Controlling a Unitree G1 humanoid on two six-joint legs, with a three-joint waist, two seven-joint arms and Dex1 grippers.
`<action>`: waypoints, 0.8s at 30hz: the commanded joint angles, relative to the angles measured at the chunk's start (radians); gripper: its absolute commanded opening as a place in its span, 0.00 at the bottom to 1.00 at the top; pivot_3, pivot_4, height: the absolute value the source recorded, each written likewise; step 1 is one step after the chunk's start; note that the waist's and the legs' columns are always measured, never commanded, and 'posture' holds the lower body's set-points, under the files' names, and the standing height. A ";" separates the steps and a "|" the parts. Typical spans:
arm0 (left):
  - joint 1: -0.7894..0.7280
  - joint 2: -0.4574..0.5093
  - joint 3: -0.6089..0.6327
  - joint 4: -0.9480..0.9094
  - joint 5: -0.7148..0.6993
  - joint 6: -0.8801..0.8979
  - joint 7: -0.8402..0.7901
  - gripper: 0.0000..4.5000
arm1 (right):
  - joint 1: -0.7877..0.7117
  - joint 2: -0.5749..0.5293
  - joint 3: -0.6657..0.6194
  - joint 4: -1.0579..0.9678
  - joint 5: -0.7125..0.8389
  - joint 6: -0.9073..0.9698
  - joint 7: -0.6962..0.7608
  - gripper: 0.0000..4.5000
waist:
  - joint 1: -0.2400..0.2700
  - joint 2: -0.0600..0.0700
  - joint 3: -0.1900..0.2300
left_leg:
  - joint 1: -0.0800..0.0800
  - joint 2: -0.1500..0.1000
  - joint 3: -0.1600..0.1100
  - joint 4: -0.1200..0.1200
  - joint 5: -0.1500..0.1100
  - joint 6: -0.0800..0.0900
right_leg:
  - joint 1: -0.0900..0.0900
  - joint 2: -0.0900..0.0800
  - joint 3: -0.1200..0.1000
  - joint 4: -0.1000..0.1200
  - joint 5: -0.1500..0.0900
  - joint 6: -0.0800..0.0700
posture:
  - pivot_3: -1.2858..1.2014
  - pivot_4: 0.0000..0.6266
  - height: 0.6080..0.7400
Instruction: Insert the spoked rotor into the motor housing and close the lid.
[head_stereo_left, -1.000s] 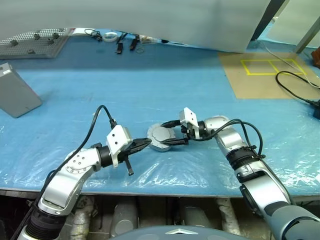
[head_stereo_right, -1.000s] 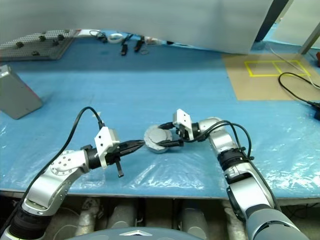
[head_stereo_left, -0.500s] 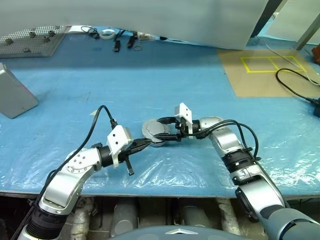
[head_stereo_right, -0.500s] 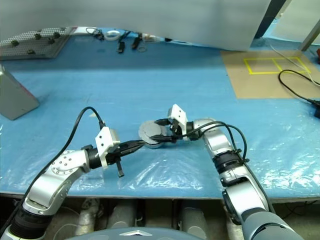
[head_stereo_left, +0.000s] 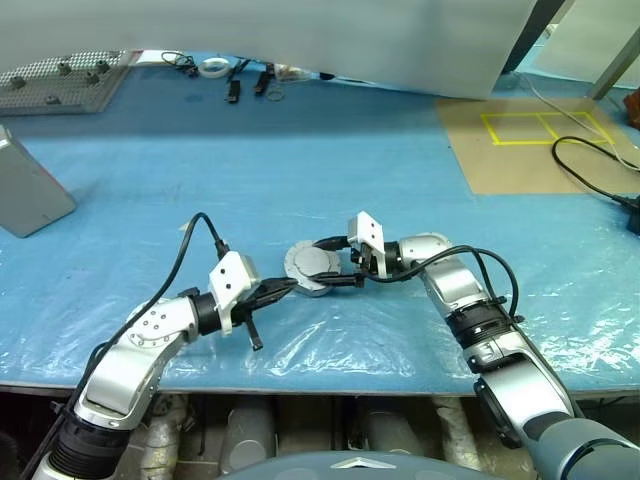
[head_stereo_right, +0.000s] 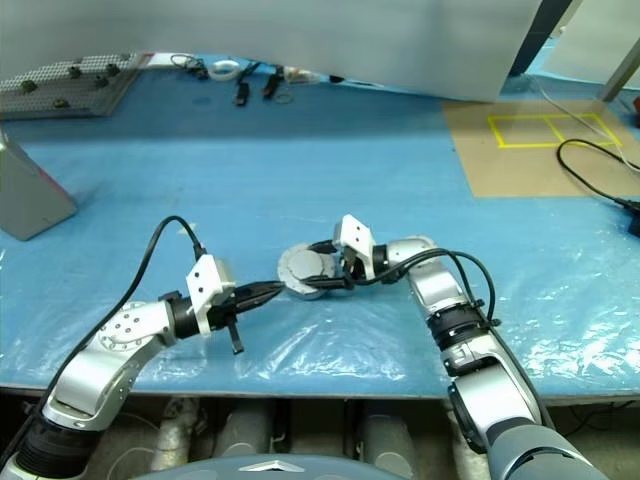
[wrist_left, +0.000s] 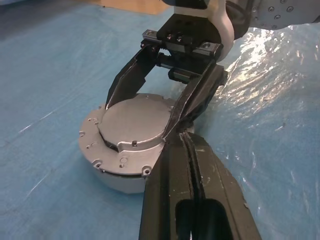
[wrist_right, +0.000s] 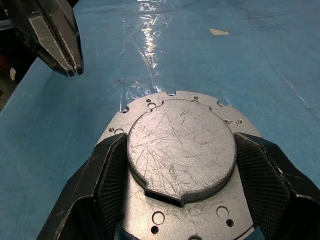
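Where lid (wrist_right: 181, 149) covers, motor housing (wrist_left: 117, 170) interior hidden

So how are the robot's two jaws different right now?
The right gripper has its jaws spread wide, one on each side of the round grey lid sitting on the motor housing. The left gripper has its jaws pressed shut and holds nothing. The right one reaches over the housing; the left one's tip sits just beside it. Both have two black fingers and point at the housing.
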 joint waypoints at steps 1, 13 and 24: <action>-0.003 0.003 0.021 0.003 -0.008 -0.038 -0.011 0.00 | 0.002 -0.013 0.029 0.094 -0.046 -0.026 0.021 0.67 | 0.001 0.000 0.000 | 0.001 0.000 0.000 0.000 0.000 0.000 | 0.001 0.000 0.000 0.000 0.000 0.000 | 0.52 0.24 1.00; 0.028 -0.021 -0.005 0.043 0.010 -0.107 -0.018 0.00 | -0.040 -0.017 0.052 0.221 -0.068 0.053 0.018 0.67 | 0.002 0.000 -0.001 | 0.009 0.000 0.000 0.001 0.000 -0.001 | 0.009 0.000 0.000 0.000 0.000 0.000 | 0.52 0.24 1.00; 0.028 -0.028 -0.022 0.023 0.012 -0.099 -0.008 0.00 | -0.031 -0.034 -0.005 0.074 0.054 0.321 0.102 0.67 | 0.012 0.000 -0.001 | 0.009 0.000 0.000 -0.001 0.000 -0.001 | 0.010 0.000 0.000 -0.002 0.000 0.000 | 0.52 0.24 1.00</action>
